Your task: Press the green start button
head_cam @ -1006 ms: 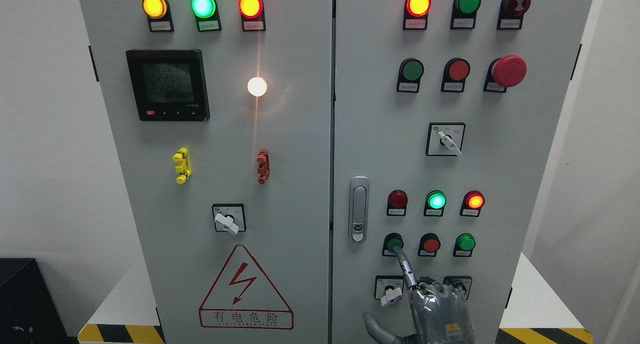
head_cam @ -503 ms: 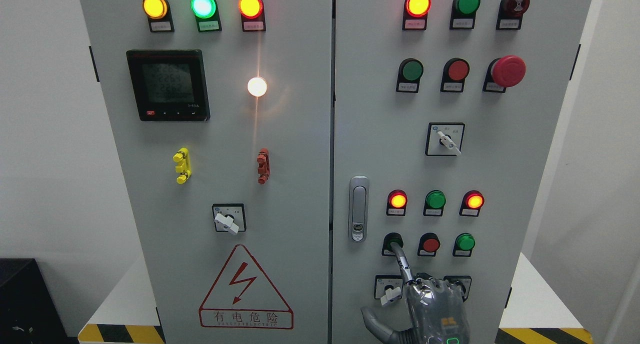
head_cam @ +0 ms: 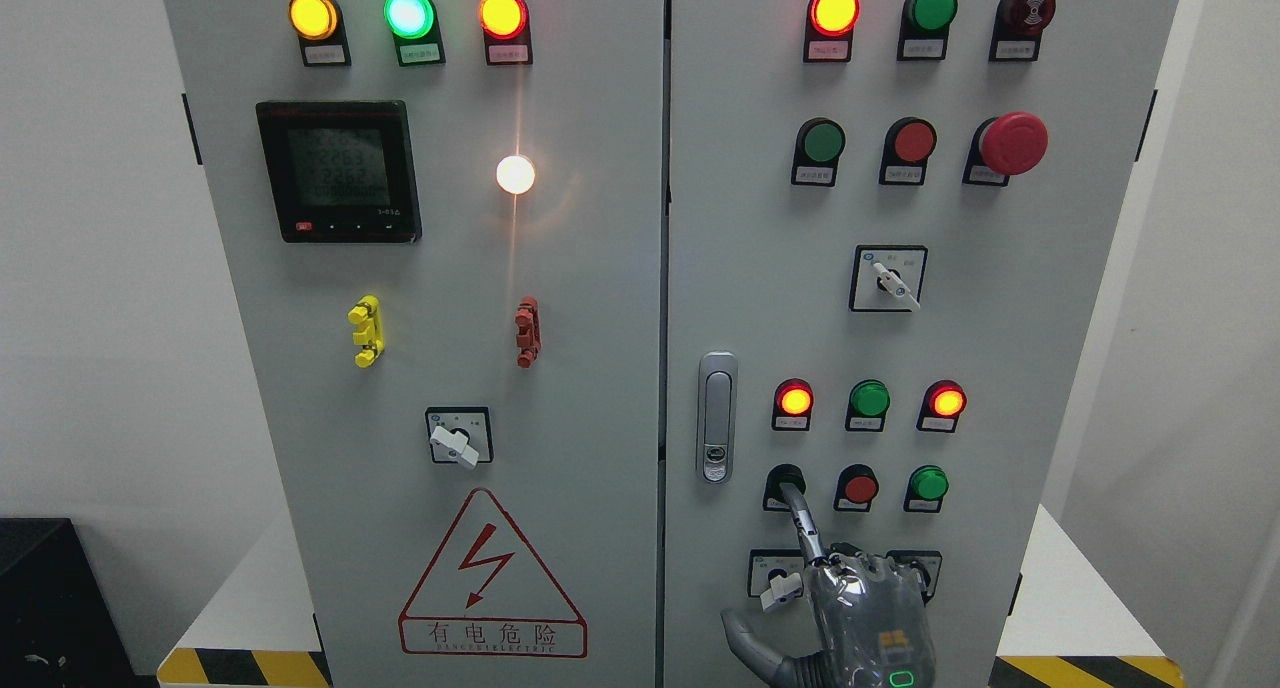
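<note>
At lower right of the cabinet (head_cam: 600, 388), the right hand (head_cam: 865, 618), index finger (head_cam: 800, 513) extended, others curled, presses the green start button (head_cam: 783, 483); above it, a red lamp (head_cam: 794, 400) replaced the green lamp (head_cam: 869, 399), so the press registered.

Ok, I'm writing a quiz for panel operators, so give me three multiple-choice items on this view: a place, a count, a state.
1. The robot hand's index fingertip is on:
A. the lower-left button
B. the mushroom button
C. the door handle

2. Lit lamps in the row just above it:
A. none
B. two
C. three

3. The left door's top green lamp is:
A. lit
B. dark
C. covered

Answers: A, the fingertip overlaps that button; B, the outer lamps glow and the middle green lamp is dark; A, it shines brightly.
</note>
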Controlling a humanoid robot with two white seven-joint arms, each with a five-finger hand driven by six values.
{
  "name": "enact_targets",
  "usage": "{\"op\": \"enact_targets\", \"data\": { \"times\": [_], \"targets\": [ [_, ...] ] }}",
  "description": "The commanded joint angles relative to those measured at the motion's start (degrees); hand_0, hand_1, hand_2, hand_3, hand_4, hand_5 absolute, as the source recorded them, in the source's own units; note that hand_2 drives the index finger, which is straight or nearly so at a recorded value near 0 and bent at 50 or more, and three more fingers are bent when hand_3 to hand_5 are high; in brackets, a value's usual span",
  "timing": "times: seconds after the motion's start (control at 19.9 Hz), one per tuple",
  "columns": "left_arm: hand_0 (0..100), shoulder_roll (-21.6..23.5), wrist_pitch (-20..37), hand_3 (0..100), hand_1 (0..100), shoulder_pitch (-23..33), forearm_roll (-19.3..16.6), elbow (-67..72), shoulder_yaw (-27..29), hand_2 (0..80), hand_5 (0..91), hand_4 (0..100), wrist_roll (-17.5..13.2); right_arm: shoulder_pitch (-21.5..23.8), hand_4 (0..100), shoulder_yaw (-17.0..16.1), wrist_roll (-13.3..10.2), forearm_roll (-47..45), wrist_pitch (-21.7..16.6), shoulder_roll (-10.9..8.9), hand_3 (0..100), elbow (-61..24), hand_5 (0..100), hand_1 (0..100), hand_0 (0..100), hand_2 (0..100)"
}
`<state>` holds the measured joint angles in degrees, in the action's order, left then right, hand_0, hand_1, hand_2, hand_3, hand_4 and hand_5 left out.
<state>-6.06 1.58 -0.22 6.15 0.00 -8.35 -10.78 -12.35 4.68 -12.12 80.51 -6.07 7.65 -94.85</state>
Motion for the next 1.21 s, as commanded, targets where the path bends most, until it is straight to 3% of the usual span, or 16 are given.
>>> {"op": "enact_targets", "data": {
  "times": [0.0, 0.5, 1.16],
  "targets": [
    [12, 0.0, 0.27, 0, 56, -1.53, 0.0, -1.58, 0.0, 0.0, 0.0, 0, 0.06, -0.04, 87, -0.02, 0.08, -0.44, -0.25, 0.08, 97, 0.19, 97, 30, 12, 0],
    [12, 0.0, 0.27, 0, 56, -1.53, 0.0, -1.58, 0.0, 0.0, 0.0, 0, 0.06, 0.57, 86, -0.46, 0.26, -1.15, -2.01, 0.08, 97, -4.11, 96, 31, 16, 0],
    [12, 0.0, 0.27, 0, 56, -1.53, 0.0, -1.58, 0.0, 0.0, 0.0, 0, -0.03, 8.04, 85, -1.16, 1.14, -13.44, -4.12, 0.0, 95, -13.87, 92, 35, 19, 3]
  ]
}}
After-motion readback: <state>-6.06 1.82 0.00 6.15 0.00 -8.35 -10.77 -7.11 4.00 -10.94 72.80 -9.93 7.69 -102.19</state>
